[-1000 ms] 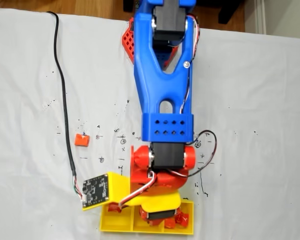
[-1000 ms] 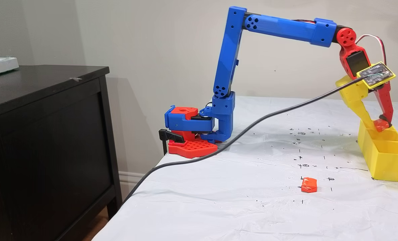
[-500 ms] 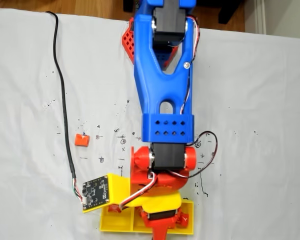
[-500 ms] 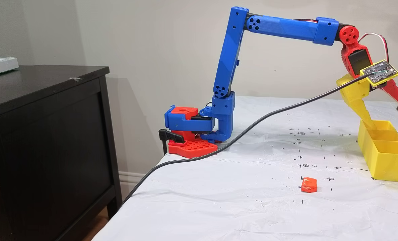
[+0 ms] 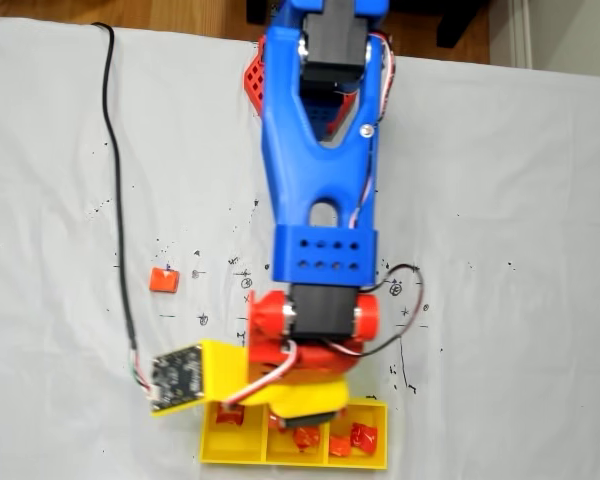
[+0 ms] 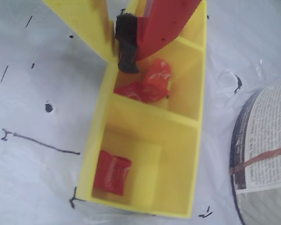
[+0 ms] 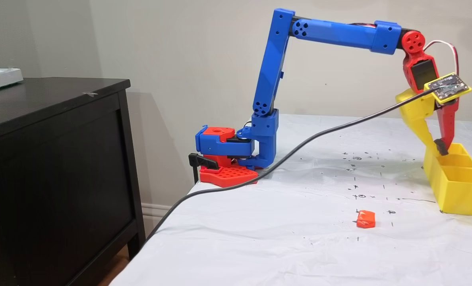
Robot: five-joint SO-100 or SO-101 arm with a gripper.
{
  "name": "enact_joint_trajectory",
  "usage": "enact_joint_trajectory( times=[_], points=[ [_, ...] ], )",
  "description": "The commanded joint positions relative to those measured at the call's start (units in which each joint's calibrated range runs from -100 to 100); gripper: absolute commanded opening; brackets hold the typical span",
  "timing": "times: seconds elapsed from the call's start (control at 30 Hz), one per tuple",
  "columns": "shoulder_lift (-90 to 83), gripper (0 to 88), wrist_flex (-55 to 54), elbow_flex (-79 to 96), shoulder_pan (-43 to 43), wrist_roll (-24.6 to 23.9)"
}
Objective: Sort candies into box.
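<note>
Arm hides box point(image 5: 212, 448) — claw point(image 6: 124, 51) empty.

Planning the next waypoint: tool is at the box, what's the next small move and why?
Probably lift clear and swing toward the lone orange candy on the cloth. The tool looks shut and empty at the box rim, and red candies already lie inside, so the drop seems done.

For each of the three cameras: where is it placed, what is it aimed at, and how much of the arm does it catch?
Fixed view from above: looks down on the white table, the blue arm, the box.
Wrist view: rides by the gripper, looks down into the box at red candies.
Fixed view from the side: table height, whole arm from base to gripper.
Both fixed views share the loose orange candy.
</note>
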Motion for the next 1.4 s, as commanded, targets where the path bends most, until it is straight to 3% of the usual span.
enact_joint_trajectory(
  times=[0.0, 0.27, 0.77, 0.9, 1.37],
  points=[
    [-8.20, 0.2, 2.94, -3.56, 2.17, 1.32],
    [-11.09, 0.2, 13.01, -1.38, 11.40, 7.42],
    [-14.90, 0.6, 16.61, 9.82, 26.35, 16.07],
    [-12.02, 15.0, 15.79, 10.36, 27.71, 16.56],
    [-9.65, 22.0, 15.22, 8.73, 30.70, 18.56]
  ],
)
